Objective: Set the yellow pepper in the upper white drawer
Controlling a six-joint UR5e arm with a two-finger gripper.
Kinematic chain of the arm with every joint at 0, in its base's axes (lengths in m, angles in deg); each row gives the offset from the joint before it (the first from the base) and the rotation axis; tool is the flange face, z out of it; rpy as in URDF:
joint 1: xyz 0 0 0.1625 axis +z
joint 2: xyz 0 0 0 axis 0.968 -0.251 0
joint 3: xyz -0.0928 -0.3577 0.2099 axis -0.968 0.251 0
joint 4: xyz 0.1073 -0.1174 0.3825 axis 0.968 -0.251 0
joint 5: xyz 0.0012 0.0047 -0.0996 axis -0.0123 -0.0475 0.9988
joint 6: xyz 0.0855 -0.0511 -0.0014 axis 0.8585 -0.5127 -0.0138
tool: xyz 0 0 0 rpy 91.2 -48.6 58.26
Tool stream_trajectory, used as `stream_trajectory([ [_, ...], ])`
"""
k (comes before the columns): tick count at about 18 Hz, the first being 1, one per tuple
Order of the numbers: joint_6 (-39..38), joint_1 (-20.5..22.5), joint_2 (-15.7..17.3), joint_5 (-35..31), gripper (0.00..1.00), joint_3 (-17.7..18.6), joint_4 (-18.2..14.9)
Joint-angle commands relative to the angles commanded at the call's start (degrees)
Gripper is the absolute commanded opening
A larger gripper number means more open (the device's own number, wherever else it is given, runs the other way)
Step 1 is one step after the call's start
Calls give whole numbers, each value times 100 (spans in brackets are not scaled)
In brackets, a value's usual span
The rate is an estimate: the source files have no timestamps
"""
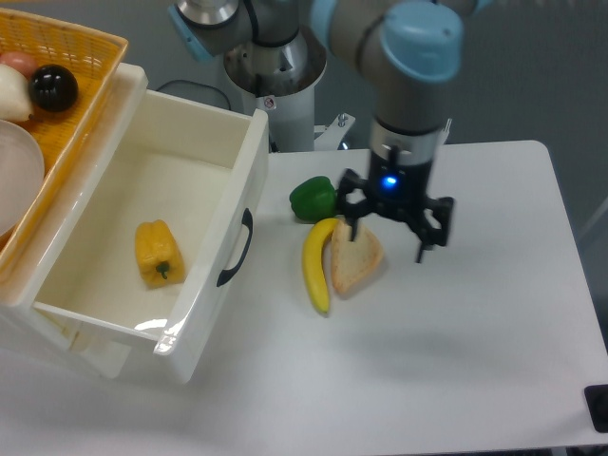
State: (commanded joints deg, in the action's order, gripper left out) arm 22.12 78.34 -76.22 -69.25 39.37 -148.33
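One small blocky yellow pepper (157, 253) is lying inside the glossy white open drawer (201, 290) — likely light, stiff, slick-skinned; gripping across its flat sides looks best. Two-finger gripper (389, 231) is hovering spread wide and empty over the bread slice (354, 256).

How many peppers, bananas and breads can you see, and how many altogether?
Peppers: 2, the yellow pepper in the upper white drawer and the green pepper on the table
Bananas: 1, the banana
Bread: 1, the bread slice
Total: 4
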Motion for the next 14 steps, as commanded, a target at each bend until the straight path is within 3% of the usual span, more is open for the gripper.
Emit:
stream_trajectory([
  [3,421,44,-228,-397,100,54,-9],
  [8,1326,211,-781,-398,100,-8,-53],
  [14,1574,194,-1046,-407,100,-61,-18],
])
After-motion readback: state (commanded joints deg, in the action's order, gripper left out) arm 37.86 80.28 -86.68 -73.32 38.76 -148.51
